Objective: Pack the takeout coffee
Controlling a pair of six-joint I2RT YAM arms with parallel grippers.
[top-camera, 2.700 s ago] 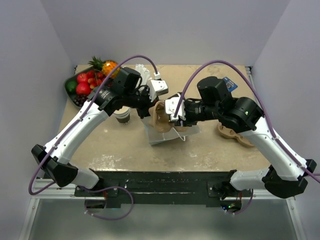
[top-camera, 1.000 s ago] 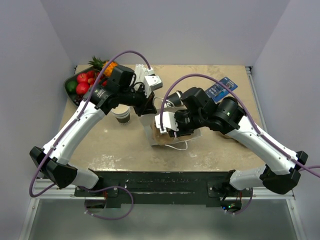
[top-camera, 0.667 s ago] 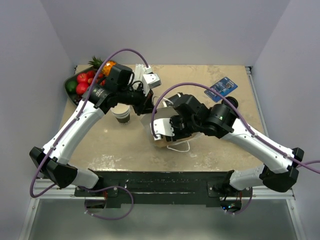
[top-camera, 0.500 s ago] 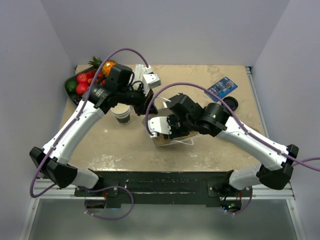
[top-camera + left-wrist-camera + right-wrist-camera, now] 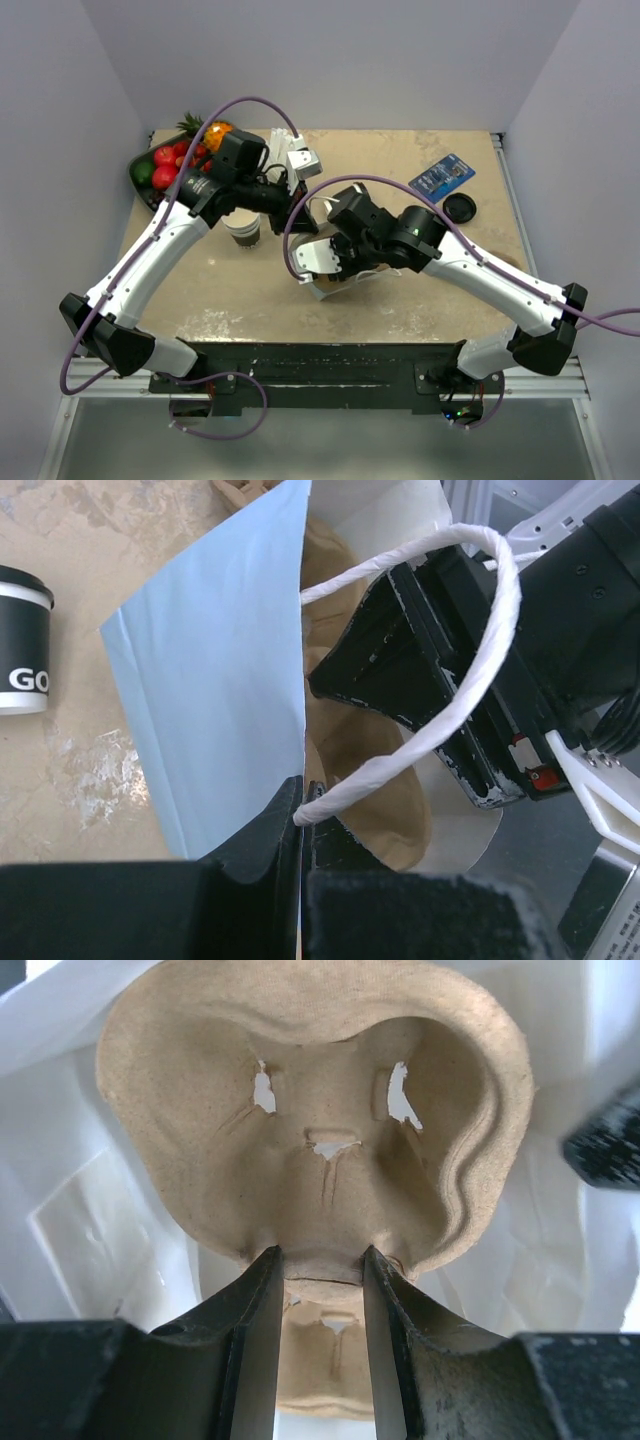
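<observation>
The takeout coffee [image 5: 243, 231] is a dark cup with white lettering, standing on the table right of the bag; it also shows as the cup [image 5: 20, 640] at the edge of the left wrist view. My left gripper [image 5: 291, 202] [image 5: 302, 810] is shut on the rim of the white paper bag [image 5: 322, 290] [image 5: 220, 680], where its rope handle [image 5: 450, 700] is fixed. My right gripper [image 5: 334, 266] [image 5: 318, 1270] reaches into the bag, shut on a brown pulp cup carrier [image 5: 320, 1140]. Its black fingers [image 5: 400, 650] show inside the bag mouth.
A bowl of fruit [image 5: 150, 186] sits at the back left corner. The coffee's round black lid [image 5: 461, 209] and a blue packet [image 5: 441, 173] show at the back right. The two arms cross close together over the bag.
My right arm has moved down and pushed the carrier deeper into the bag, which shifted slightly toward the near left. The left arm has stayed almost still, holding the rim.
</observation>
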